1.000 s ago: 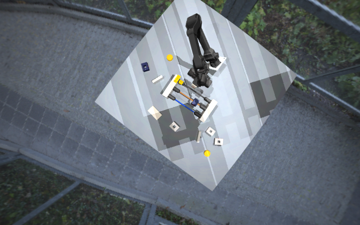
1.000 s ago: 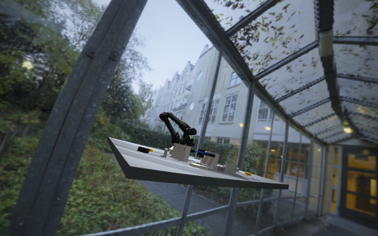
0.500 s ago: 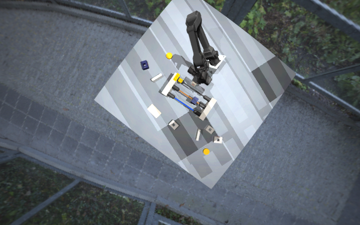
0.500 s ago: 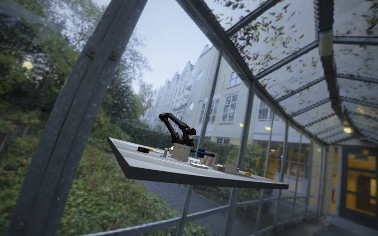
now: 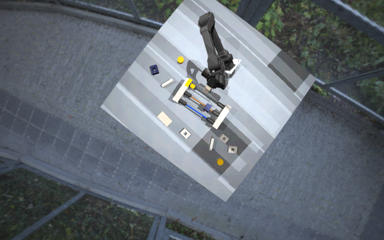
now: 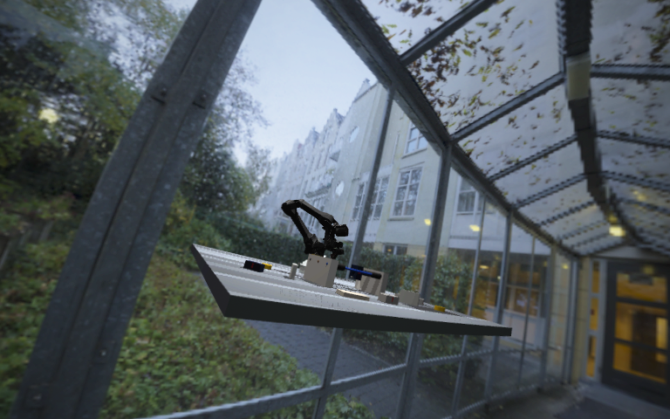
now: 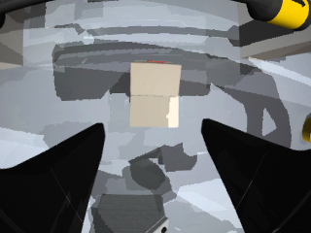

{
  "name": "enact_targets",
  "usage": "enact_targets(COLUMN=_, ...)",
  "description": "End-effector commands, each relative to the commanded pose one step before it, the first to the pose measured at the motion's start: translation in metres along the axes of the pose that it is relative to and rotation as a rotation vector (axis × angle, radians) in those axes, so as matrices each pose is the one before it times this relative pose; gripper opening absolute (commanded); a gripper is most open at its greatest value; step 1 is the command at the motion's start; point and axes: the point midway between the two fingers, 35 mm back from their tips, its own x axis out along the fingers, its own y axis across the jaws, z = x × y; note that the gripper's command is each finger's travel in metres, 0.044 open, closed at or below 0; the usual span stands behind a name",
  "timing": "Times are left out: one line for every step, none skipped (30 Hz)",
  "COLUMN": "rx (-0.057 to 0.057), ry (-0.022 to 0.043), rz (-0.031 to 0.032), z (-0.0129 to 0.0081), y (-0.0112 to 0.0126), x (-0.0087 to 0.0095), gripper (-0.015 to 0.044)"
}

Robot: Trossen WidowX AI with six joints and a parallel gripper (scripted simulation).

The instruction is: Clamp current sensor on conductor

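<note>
A beige two-part sensor block (image 5: 208,88) (image 7: 155,93) with a seam across its middle and a small red mark on its top edge sits just off the black conductor (image 5: 215,99). It does not enclose the conductor. The conductor ends in a yellow sleeve (image 5: 192,85) (image 7: 286,6) with a black arrow, beside the yellow marker (image 5: 187,82) on the white end block (image 5: 179,94). My gripper (image 5: 211,84) (image 6: 331,250) (image 7: 154,127) is open just above the block. Its fingers stand apart from the block on both sides.
The fixture also carries an orange conductor (image 5: 196,100) with a navy clamp (image 5: 207,107) and a blue conductor (image 5: 195,110), ending in a second white block (image 5: 221,116). Loose around it lie a navy block (image 5: 154,69), yellow discs (image 5: 180,59) (image 5: 220,161), beige slabs (image 5: 164,118) (image 5: 167,82) and square rings (image 5: 185,133) (image 5: 223,138).
</note>
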Motion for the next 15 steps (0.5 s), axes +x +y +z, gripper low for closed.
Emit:
enact_targets(rx=0.0091, ry=-0.00804, rz=0.00086, z=-0.00004, y=-0.00143, x=-0.02883, gripper=0.0327)
enact_targets(rx=0.0, ry=0.0, rz=0.0, z=0.0, y=0.0, x=0.0, gripper=0.0327)
enact_targets(rx=0.0, ry=0.0, rz=0.0, z=0.0, y=0.0, x=0.0, gripper=0.0327)
enact_targets(rx=0.0, ry=0.0, rz=0.0, z=0.0, y=0.0, x=0.0, gripper=0.0327)
enact_targets(rx=-0.0149, ry=0.00242, rz=-0.00015, z=0.00032, y=-0.00002, x=-0.00004, gripper=0.032)
enact_targets(rx=-0.0447, ry=0.00727, rz=-0.0002, z=0.00095, y=-0.00008, x=-0.0001, gripper=0.032)
enact_targets(rx=-0.0745, ry=0.01213, rz=0.00045, z=0.00159, y=-0.00021, x=-0.00015, gripper=0.032)
enact_targets(rx=-0.093, ry=0.01504, rz=0.00193, z=0.00197, y=-0.0004, x=-0.00014, gripper=0.032)
enact_targets(rx=-0.0932, ry=0.01483, rz=0.00345, z=0.00195, y=-0.00057, x=-0.00011, gripper=0.032)
enact_targets(rx=-0.0931, ry=0.01442, rz=0.00494, z=0.0019, y=-0.00074, x=-0.00007, gripper=0.032)
enact_targets(rx=-0.0931, ry=0.01387, rz=0.00638, z=0.00184, y=-0.00091, x=-0.00003, gripper=0.032)
enact_targets(rx=-0.0931, ry=0.01317, rz=0.00775, z=0.00177, y=-0.00108, x=0.00001, gripper=0.032)
enact_targets(rx=-0.093, ry=0.01233, rz=0.00905, z=0.00168, y=-0.00124, x=0.00005, gripper=0.032)
enact_targets(rx=-0.093, ry=0.01137, rz=0.01027, z=0.00157, y=-0.00139, x=0.00009, gripper=0.032)
enact_targets(rx=-0.0927, ry=0.01026, rz=0.01134, z=0.00145, y=-0.00153, x=0.00013, gripper=0.032)
